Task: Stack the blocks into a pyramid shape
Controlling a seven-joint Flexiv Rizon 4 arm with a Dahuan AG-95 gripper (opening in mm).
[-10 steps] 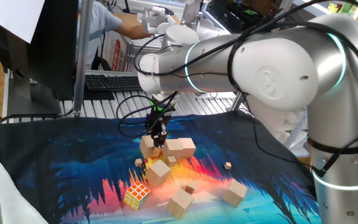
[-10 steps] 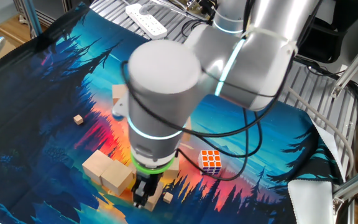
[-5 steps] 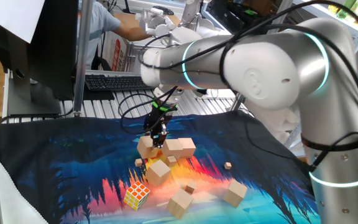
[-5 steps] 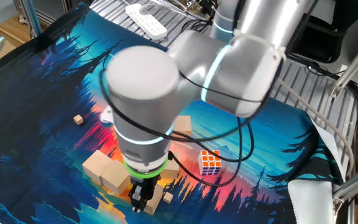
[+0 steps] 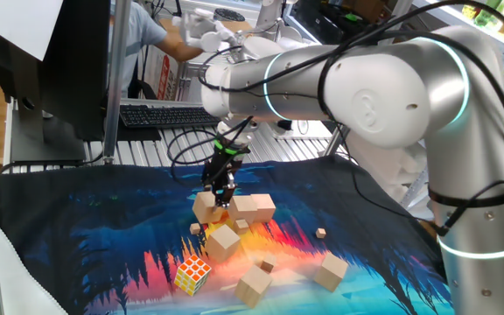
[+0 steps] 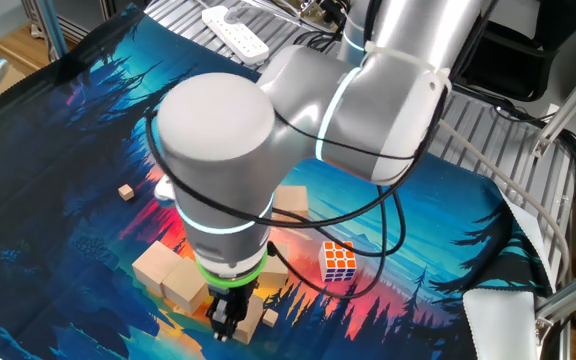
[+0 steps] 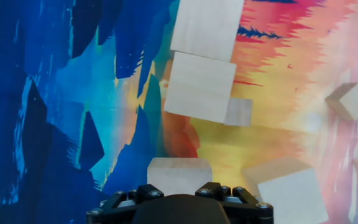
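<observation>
Jaws (image 7: 180, 186) point straight down over the forest-print mat (image 7: 55, 112), and we see them open above a pale wooden block (image 7: 179, 174). Just beyond it, two more blocks (image 7: 199, 87) lie touching in a row; others (image 5: 254, 284) sit scattered near the Rubik's cube (image 5: 192, 275).

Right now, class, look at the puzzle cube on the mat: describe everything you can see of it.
The puzzle cube is a multicoloured twisting cube, each face a grid of small squares in a single colour. It looks like glossy plastic, solved rather than scrambled. It sits flat on the printed mat, turned corner-on to one fixed view. Nothing touches it: the nearest wooden blocks stand close by but apart, and the arm is not over it.
</observation>
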